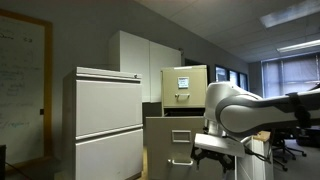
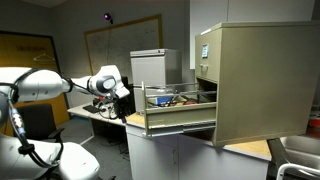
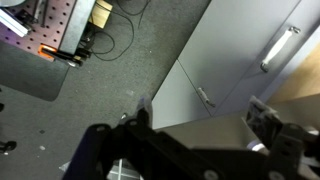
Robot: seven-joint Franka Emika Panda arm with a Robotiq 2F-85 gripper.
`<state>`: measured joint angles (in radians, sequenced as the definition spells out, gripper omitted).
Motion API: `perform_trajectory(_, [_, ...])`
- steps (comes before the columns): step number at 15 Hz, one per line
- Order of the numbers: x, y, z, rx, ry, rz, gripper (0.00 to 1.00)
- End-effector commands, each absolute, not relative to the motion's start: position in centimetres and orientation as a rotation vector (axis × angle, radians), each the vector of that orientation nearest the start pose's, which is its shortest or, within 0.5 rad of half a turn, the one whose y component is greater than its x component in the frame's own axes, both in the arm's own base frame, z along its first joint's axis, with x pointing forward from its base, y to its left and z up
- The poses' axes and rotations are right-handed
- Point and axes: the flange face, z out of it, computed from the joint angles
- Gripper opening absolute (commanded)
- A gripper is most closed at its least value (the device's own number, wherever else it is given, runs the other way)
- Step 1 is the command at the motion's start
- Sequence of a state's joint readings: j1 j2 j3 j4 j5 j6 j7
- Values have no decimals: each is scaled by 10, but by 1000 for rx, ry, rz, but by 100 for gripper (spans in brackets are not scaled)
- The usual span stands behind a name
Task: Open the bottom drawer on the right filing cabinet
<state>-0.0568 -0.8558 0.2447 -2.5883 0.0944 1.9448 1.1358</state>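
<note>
**Lowest drawer of the tan filing cabinet stands pulled out; gripper beside its front, jaws spread**

The bottom drawer (image 1: 172,148) (image 2: 180,120) is drawn well out of the filing cabinet (image 1: 186,85) (image 2: 255,85). Its silver handle (image 1: 181,161) shows low on the front panel. In an exterior view the open tray holds some items (image 2: 170,98), too small to identify. The top drawer above it is closed and carries a white paper (image 1: 183,84).

The gripper (image 1: 215,150) (image 2: 124,96) (image 3: 190,150) sits just beside the drawer's front end in both exterior views. Whether it touches the panel cannot be told. In the wrist view its two dark fingers (image 3: 100,150) stand wide apart, released, with nothing clamped between them. The white arm (image 1: 240,108) (image 2: 40,82) reaches in level from the side.

A wider pale grey cabinet (image 1: 108,115) (image 2: 155,65) stands next to the tan one, all fronts closed. White wall cupboards (image 1: 145,55) rise behind it. A whiteboard (image 1: 20,80) (image 2: 120,45) hangs on the wall.

The wrist view looks down on grey carpet (image 3: 150,50), a perforated board (image 3: 50,25) and loose cables (image 3: 115,40).
</note>
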Motion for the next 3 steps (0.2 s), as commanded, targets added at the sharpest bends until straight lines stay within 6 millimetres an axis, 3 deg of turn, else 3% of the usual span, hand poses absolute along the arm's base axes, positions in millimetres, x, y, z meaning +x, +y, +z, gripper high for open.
perform_trajectory(1, [284,92,543,-2846,1328,-192,100])
perform_trajectory(3, [278,95,541,-2917,1204,-93,100])
